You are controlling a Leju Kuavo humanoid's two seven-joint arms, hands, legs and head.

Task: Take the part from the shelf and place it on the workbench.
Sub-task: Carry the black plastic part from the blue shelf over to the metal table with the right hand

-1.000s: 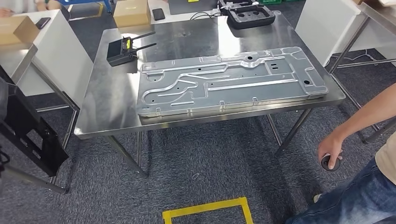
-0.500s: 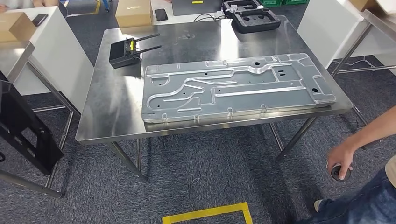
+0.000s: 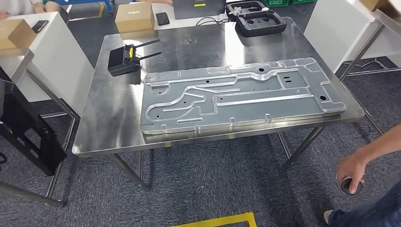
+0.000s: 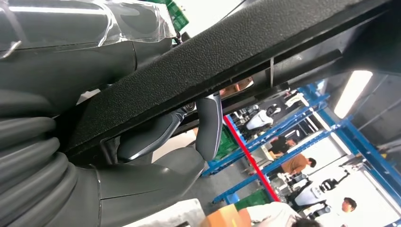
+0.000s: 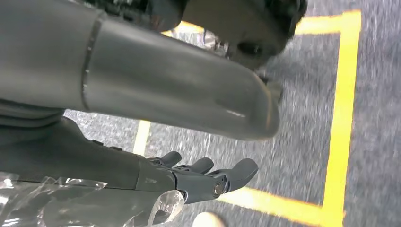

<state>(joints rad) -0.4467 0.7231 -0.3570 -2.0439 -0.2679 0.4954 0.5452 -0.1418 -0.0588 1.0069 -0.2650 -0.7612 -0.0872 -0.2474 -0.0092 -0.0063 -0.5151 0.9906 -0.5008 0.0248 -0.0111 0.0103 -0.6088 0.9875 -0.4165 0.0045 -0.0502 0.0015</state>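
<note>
Your part (image 4: 198, 71), a black textured bar, is in the left hand (image 4: 142, 156), whose fingers curl round its edge; in the head view it hangs at the left, beside the worktop (image 3: 118, 118). Its long axis runs across the palm. The right hand (image 5: 189, 177) hangs over the floor, fingers loosely apart, holding nothing. A foam tray (image 3: 260, 21) holds nothing visible.

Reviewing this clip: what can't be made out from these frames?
- Black part, left wrist view: too close, cut off by the picture's edges; its shape is unreadable.
- Left hand: the part covers the fingertips.
- Right hand, right wrist view: motion blur.
- Person's hand, head view: the held object is mostly covered.
</note>
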